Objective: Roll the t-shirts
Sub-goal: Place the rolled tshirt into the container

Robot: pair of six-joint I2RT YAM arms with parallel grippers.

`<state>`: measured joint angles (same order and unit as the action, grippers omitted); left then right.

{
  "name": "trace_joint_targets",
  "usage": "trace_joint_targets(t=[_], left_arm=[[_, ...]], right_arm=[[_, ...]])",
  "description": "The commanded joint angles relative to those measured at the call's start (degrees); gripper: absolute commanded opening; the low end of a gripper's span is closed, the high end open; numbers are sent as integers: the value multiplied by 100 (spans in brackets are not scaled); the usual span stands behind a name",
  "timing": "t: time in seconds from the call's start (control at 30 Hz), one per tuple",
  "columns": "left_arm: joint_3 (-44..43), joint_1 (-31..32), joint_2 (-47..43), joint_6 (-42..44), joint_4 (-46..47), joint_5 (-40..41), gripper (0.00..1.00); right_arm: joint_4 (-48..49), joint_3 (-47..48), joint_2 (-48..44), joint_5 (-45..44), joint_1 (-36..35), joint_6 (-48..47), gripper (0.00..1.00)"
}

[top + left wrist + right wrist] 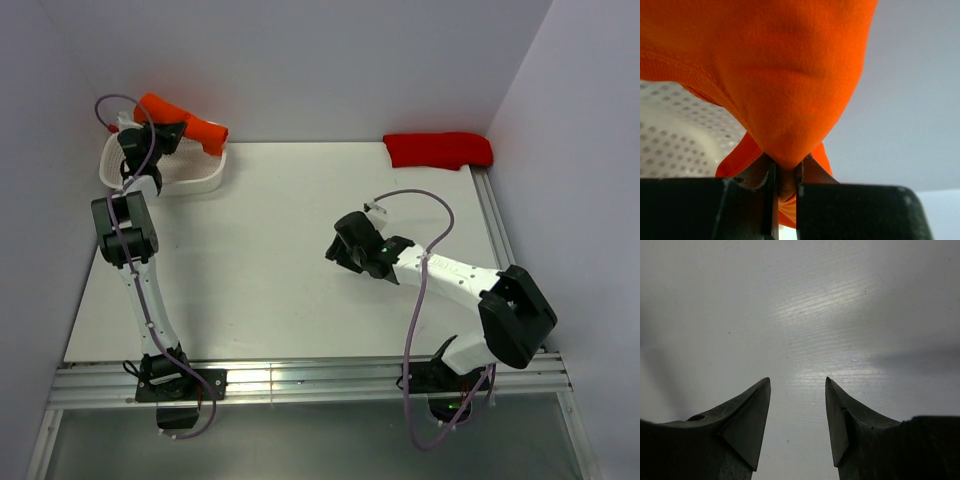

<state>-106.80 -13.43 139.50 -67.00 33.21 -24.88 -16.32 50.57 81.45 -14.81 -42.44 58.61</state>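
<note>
The bright orange t-shirt [190,120] hangs as a rolled bundle above the white basket [205,180] at the far left. My left gripper [168,135] is shut on it; in the left wrist view the orange t-shirt [790,75] bulges out from between the two fingers of the left gripper [786,172], pinched at a fold. The darker red t-shirt [438,149] lies rolled up at the far right of the table by the wall. My right gripper [340,250] hovers over the bare middle of the table, open, and the right gripper [797,385] has nothing between its fingers.
The perforated white basket [675,135] sits against the back-left corner. Walls close in the table on the left, back and right. A metal rail [300,380] runs along the near edge by the arm bases.
</note>
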Motion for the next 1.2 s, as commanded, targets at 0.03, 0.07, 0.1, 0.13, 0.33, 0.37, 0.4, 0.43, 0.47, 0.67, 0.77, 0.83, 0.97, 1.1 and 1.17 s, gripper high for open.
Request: trace_joint_targets(t=[0.03, 0.07, 0.1, 0.13, 0.33, 0.37, 0.4, 0.43, 0.47, 0.67, 0.77, 0.83, 0.97, 1.1, 1.17], left_arm=[[353, -28, -169, -392, 986, 686, 0], [397, -45, -169, -462, 846, 756, 0], [484, -63, -195, -489, 784, 879, 0], [529, -89, -221, -507, 670, 967, 0], [688, -125, -389, -401, -208, 1504, 0], [565, -116, -380, -384, -349, 1556, 0], [503, -116, -336, -366, -620, 1583, 0], [433, -116, -301, -357, -710, 1601, 0], [302, -116, -275, -340, -824, 1618, 0], [-103, -134, -82, -287, -1588, 1952, 0], [-331, -142, 33, -252, -1914, 2031, 3], [-542, -151, 103, -261, -2168, 2075, 4], [-745, -134, 279, -278, -2267, 2085, 3], [-992, -142, 516, -278, -2056, 1726, 0], [-992, -133, 595, -348, -1933, 1610, 0]], right_arm=[[93, 155, 169, 83, 34, 36, 55], [85, 147, 187, 92, 34, 37, 55], [76, 138, 196, 92, 34, 63, 55], [41, 146, 205, 83, 34, 63, 55], [-47, 111, 231, 83, 34, 98, 54], [-47, 103, 240, 83, 34, 98, 54], [-56, 94, 248, 101, 34, 107, 54], [-47, 85, 257, 118, 34, 98, 54], [-56, 85, 257, 153, 25, 98, 54], [-47, 85, 345, 233, 34, 116, 54], [-82, 155, 407, 259, 34, 98, 54], [-135, 225, 459, 277, 33, 89, 54], [-196, 313, 539, 294, 34, 54, 54], [-223, 331, 574, 312, 34, 37, 54], [-267, 366, 591, 294, 33, 37, 54]])
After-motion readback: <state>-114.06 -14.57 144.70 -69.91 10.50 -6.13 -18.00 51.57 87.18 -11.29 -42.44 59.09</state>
